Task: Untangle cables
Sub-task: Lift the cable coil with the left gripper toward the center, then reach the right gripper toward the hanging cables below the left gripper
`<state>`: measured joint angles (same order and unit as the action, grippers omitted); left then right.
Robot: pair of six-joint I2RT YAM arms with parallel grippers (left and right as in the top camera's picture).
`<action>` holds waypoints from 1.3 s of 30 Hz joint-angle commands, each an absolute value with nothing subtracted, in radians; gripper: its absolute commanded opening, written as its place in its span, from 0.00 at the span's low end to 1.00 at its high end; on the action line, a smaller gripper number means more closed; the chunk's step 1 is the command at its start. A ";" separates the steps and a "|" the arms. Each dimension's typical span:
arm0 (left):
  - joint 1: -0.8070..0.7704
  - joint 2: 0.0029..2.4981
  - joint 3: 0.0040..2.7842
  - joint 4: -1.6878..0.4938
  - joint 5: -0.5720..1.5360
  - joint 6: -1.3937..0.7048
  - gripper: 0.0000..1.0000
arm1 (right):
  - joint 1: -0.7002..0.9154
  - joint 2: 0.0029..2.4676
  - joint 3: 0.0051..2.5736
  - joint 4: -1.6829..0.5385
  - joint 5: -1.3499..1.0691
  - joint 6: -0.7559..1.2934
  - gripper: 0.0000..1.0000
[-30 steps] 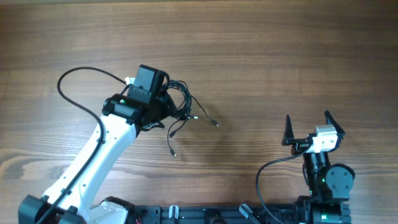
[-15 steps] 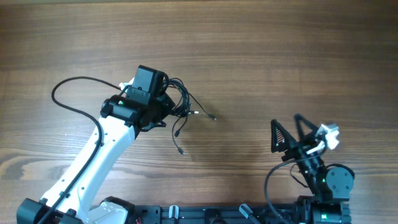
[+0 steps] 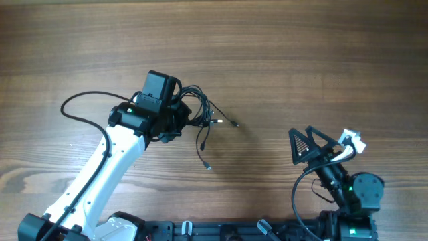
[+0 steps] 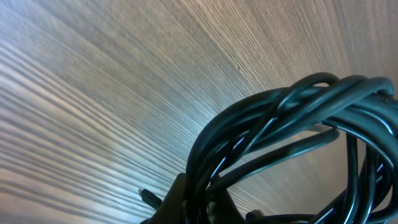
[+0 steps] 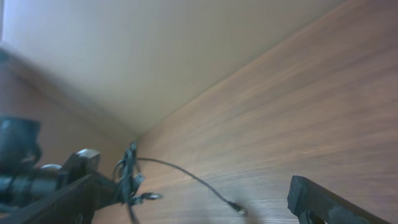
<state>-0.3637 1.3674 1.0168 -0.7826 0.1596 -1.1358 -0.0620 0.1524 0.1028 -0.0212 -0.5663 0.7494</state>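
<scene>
At ten o'clock, left hand (image 3: pixel 181 112) pinches the cables (image 3: pixel 198 107) — tails swung rightward; spread right hand (image 3: pixel 305 142) has turned toward them, ready to pull

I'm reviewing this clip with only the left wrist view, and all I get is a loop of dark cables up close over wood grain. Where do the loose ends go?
Observer: From overhead, two ends of the cables trail toward the right arm's side. One plug hangs in the air farther out, and another plug hangs nearer the robot's base.
Operator: Is the right gripper on any of them?
Observer: No. The right gripper is open, well apart from the bundle, and holds nothing.
</scene>
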 commanded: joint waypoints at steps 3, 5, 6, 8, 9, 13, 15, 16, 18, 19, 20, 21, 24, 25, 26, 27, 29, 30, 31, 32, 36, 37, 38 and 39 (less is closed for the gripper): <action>-0.364 1.354 1.034 -0.782 0.303 -1.390 0.04 | -0.058 0.376 0.205 -0.009 -0.897 0.607 1.00; -0.364 1.354 1.034 -0.782 0.363 -1.482 0.04 | -0.058 0.458 0.205 -0.009 -0.948 0.588 1.00; -0.364 1.354 1.034 -0.782 0.396 -1.512 0.04 | -0.057 0.497 0.205 -0.002 -0.970 0.581 0.98; -0.364 1.354 1.034 -0.782 0.461 -1.532 0.04 | -0.046 0.579 0.205 0.028 -0.996 0.576 0.94; -0.364 1.354 1.034 -0.782 0.477 -1.534 0.04 | -0.033 0.611 0.205 0.055 -1.005 0.576 0.91; -0.373 1.354 1.034 -0.782 0.490 -1.539 0.04 | 0.084 0.726 0.205 0.202 -0.991 0.569 0.86; -0.387 1.354 1.034 -0.782 0.490 -1.568 0.04 | 0.173 0.780 0.205 0.278 -0.936 0.569 0.86; -0.396 1.354 1.034 -0.782 0.490 -1.584 0.04 | 0.223 0.808 0.205 0.308 -0.889 0.568 0.86; -0.413 1.354 1.034 -0.782 0.489 -1.600 0.04 | 0.328 0.865 0.205 0.359 -0.770 0.568 0.86; -0.421 1.354 1.034 -0.782 0.489 -1.605 0.04 | 0.378 0.892 0.205 0.382 -0.712 0.568 0.85; -0.429 1.354 1.034 -0.782 0.489 -1.605 0.04 | 0.423 0.920 0.205 0.405 -0.656 0.568 0.85; -0.435 1.354 1.034 -0.783 0.489 -1.605 0.04 | 0.467 0.947 0.205 0.428 -0.603 0.567 0.83; -0.454 1.354 1.034 -0.783 0.469 -1.605 0.04 | 0.572 1.020 0.205 0.498 -0.471 0.556 0.72; -0.459 1.354 1.034 -0.783 0.452 -1.605 0.04 | 0.599 1.040 0.205 0.522 -0.438 0.557 0.68; -0.464 1.354 1.034 -0.783 0.438 -1.605 0.04 | 0.622 1.058 0.205 0.545 -0.414 0.558 0.62; -0.470 1.354 1.034 -0.783 0.426 -1.605 0.04 | 0.640 1.074 0.205 0.569 -0.401 0.562 0.57; -0.479 1.354 1.034 -0.782 0.414 -1.605 0.04 | 0.659 1.096 0.205 0.601 -0.391 0.589 0.47; -0.486 1.354 1.034 -0.782 0.408 -1.605 0.04 | 0.664 1.107 0.205 0.615 -0.392 0.613 0.37; -0.490 1.354 1.034 -0.782 0.400 -1.605 0.04 | 0.664 1.111 0.206 0.619 -0.392 0.632 0.29; -0.493 1.354 1.034 -0.782 0.382 -1.600 0.04 | 0.664 1.111 0.206 0.617 -0.392 0.643 0.20; -0.495 1.354 1.034 -0.783 0.196 -1.415 0.04 | 0.664 1.089 0.206 0.617 -0.421 0.704 0.05; -0.495 1.354 1.034 -0.786 0.141 -1.344 0.04 | 0.663 1.078 0.206 0.616 -0.440 0.715 0.05; -0.495 1.354 1.034 -0.791 0.090 -1.280 0.04 | 0.662 1.065 0.206 0.616 -0.464 0.719 0.05; -0.495 1.354 1.034 -0.791 0.051 -1.221 0.04 | 0.660 1.050 0.206 0.614 -0.487 0.730 0.05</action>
<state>-0.4950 1.3674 1.0168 -0.7856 0.2832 -1.4849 0.6605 1.0946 0.1917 0.6075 -0.4339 0.6701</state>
